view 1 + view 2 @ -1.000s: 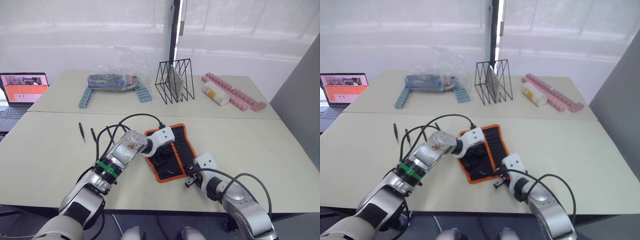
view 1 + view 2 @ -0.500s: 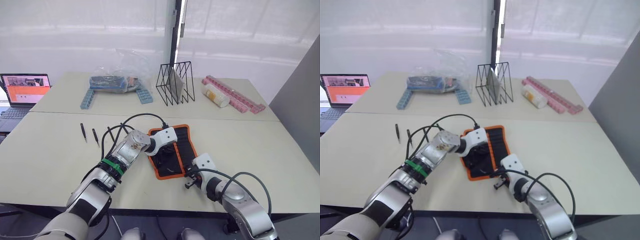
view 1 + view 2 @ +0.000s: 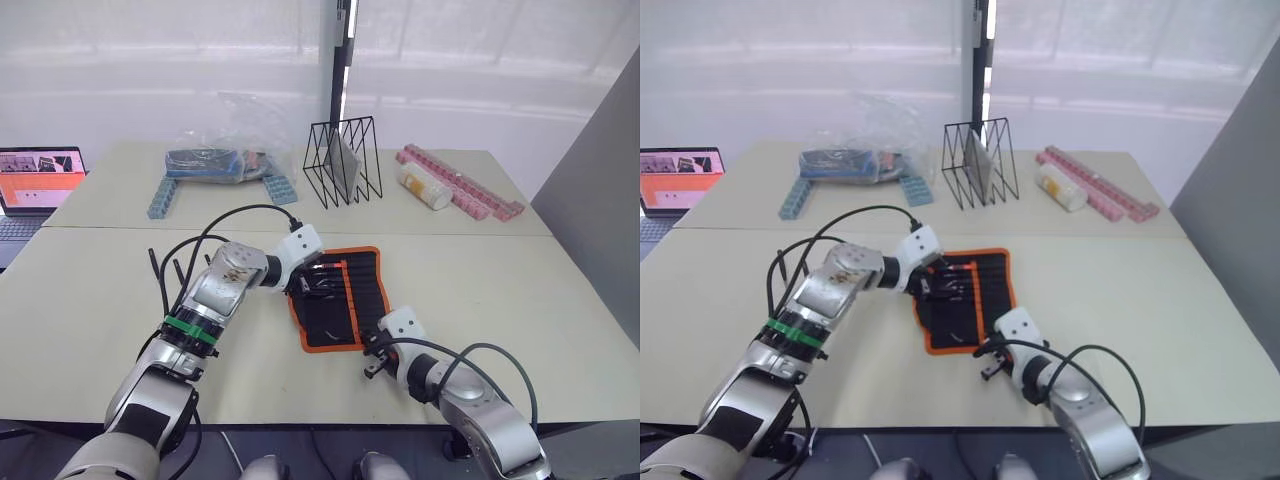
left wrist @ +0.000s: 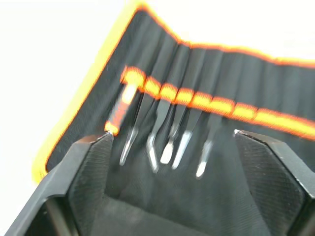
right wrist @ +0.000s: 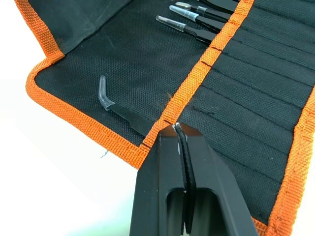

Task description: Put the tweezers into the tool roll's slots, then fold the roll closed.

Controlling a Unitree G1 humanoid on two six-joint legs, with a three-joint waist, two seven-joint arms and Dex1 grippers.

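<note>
Hands meet over beige tables before white curtains.

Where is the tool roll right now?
The tool roll lies open on the near table, in the middle of the left eye view, between the left gripper and the right gripper.

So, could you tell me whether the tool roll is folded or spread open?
Spread open: the tool roll lies flat, its slots and tweezers exposed.
</note>
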